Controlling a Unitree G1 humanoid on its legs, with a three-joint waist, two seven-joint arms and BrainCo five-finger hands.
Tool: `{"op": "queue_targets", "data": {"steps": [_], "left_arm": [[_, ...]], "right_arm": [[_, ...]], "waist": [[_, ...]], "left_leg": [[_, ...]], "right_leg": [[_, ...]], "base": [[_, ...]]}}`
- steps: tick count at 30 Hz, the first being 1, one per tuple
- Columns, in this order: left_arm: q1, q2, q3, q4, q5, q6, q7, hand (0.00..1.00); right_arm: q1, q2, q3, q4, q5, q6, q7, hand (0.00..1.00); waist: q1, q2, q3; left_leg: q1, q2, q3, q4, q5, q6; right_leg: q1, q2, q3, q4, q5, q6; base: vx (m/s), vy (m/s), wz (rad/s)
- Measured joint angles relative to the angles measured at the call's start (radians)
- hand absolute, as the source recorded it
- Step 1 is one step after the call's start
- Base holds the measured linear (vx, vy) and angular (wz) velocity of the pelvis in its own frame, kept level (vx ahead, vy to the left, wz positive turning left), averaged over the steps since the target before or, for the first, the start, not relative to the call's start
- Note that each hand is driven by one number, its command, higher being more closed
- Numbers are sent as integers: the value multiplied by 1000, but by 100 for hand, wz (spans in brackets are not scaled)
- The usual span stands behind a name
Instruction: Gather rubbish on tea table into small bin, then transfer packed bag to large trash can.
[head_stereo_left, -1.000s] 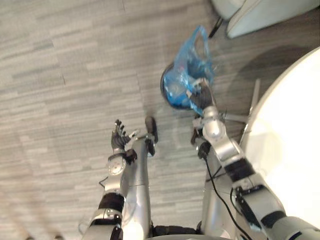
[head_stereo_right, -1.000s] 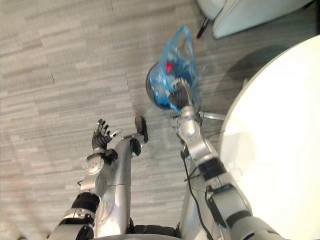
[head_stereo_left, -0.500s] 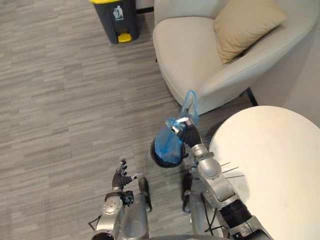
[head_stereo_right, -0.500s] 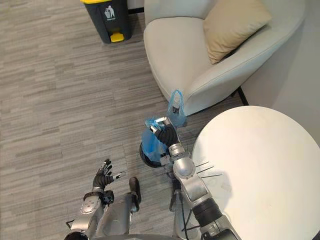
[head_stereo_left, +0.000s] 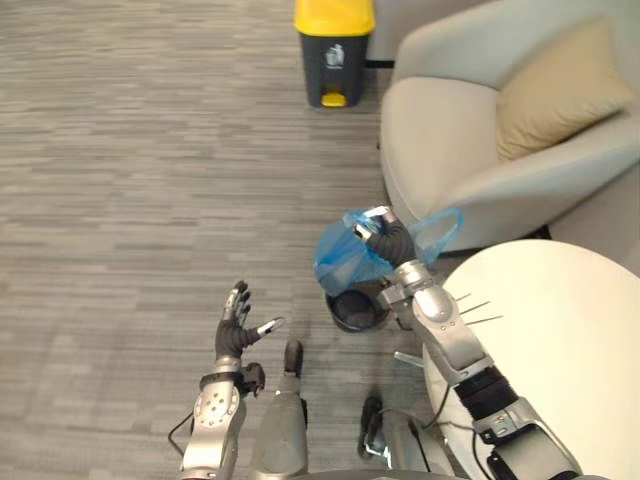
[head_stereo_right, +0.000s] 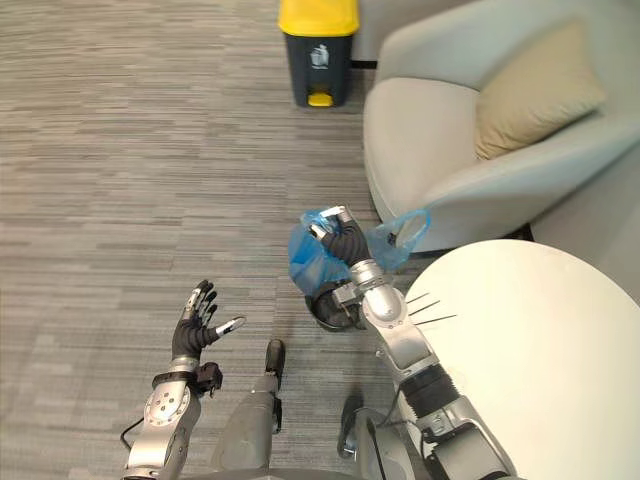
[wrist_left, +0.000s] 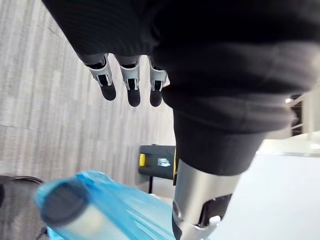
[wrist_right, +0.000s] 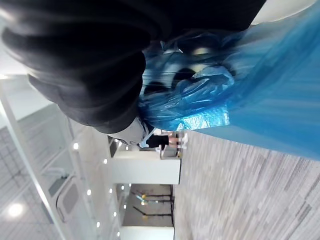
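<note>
One bag (head_stereo_left: 338, 262), one small bin (head_stereo_left: 356, 311), one trash can (head_stereo_left: 334, 55) — one armchair (head_stereo_left: 450, 150).

The bunched blue bag (head_stereo_left: 340, 262) hangs from the right hand (head_stereo_left: 390, 241) above the small black bin (head_stereo_left: 355, 311). The yellow-lidded trash can (head_stereo_left: 335, 50) stands well apart.

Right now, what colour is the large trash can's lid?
Yellow lid; clearest in the right eye view.

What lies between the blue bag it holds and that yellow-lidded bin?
Just bare grey striped floor between blue plastic bag and yellow-lidded dark bin, per both eye views.
</note>
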Motion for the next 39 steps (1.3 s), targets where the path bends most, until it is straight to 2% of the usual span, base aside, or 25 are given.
{"op": "queue_targets", "data": {"steps": [1,2,3,4,5,6,8,11,17,20,24,25,29,33,34,39], "left_arm": [[-15,4,-5,-7,2,-13,2,0],[-30,6,-15,-7,4,-15,4,0],[-64,17,-41,-6,13,-17,9,0],[-87,20,-61,-4,17,-17,9,0],[-148,30,-107,16,37,-16,10,0],[-167,39,-132,23,57,-15,22,0],[-199,46,-174,59,93,-8,38,0],[-228,47,-210,100,140,5,49,0],[-261,42,-278,222,162,37,44,0],[-263,24,-294,272,213,45,49,0],[-295,8,-289,314,272,57,110,0],[-303,3,-284,324,286,64,124,100],[-342,-8,-273,399,291,69,136,100],[-388,-18,-275,447,308,73,137,100],[-395,-20,-278,447,307,72,141,100],[-405,-25,-298,447,289,72,161,100]], "right_arm": [[0,0,2,-2,0,-1,2,100],[0,0,3,-2,0,0,3,100],[-1,1,2,-3,0,-1,4,100],[-4,2,2,-4,0,0,4,100],[-6,18,7,-4,1,3,5,100],[-7,32,13,-4,1,3,17,100],[-7,73,44,-17,9,4,23,100],[-10,102,106,-91,38,4,46,100],[-63,125,207,-128,93,4,81,100],[-63,124,244,-128,126,9,91,100],[-63,124,249,-144,168,12,92,100],[-63,121,259,-161,190,13,93,100],[-63,124,342,-180,248,15,110,100],[-74,138,418,-174,284,32,125,100],[-84,143,427,-169,284,38,128,0],[-98,151,448,-157,282,38,135,0]], "waist": [[-1,9,-6],[-4,14,-8],[-19,24,-15],[-30,31,-19],[-45,15,-30],[-46,4,-37],[-47,-9,-45],[-50,-19,-70],[-74,-38,-107],[-77,-48,-129],[-75,-49,-132],[-76,-49,-132],[-73,-51,-135],[-70,-63,-154],[-72,-63,-155],[-75,-64,-157]], "left_leg": [[47,18,7,43,-53,1],[86,25,12,42,-73,-4],[161,37,21,-31,-111,-36],[194,37,20,-103,-118,-49],[228,23,21,-226,-67,-67],[237,13,24,-261,-50,-62],[260,-6,44,-275,-40,-49],[282,-24,76,-291,-41,-48],[314,-18,105,-303,-41,-46],[327,-13,123,-310,-41,-46],[332,1,129,-312,-37,-52],[336,1,130,-317,-34,-57],[354,12,129,-326,-27,-66],[354,19,129,-327,-24,-69],[356,20,129,-326,-24,-70],[370,19,128,-327,-25,-69]], "right_leg": [[9,0,-1,-33,25,6],[14,2,-6,-49,37,8],[22,10,-22,-84,59,23],[24,14,-32,-101,68,39],[30,13,-33,-163,114,59],[43,13,-31,-211,161,66],[88,16,-13,-297,224,77],[115,13,30,-365,271,87],[130,29,75,-389,294,83],[133,42,97,-399,299,77],[134,52,110,-403,306,71],[134,61,112,-403,307,70],[148,70,113,-407,308,69],[152,78,113,-418,311,64],[154,79,113,-419,311,64],[171,81,114,-422,311,64]], "base": [[-171,82,20],[-136,124,20],[-86,111,34],[-111,169,51],[-77,141,35],[-61,140,18],[-16,133,-17],[-16,115,-32],[-27,0,-23],[-55,-33,-22],[-41,-33,-9],[-37,-40,-6],[-9,-18,-2],[0,-8,0],[0,0,0],[0,0,0]]}}
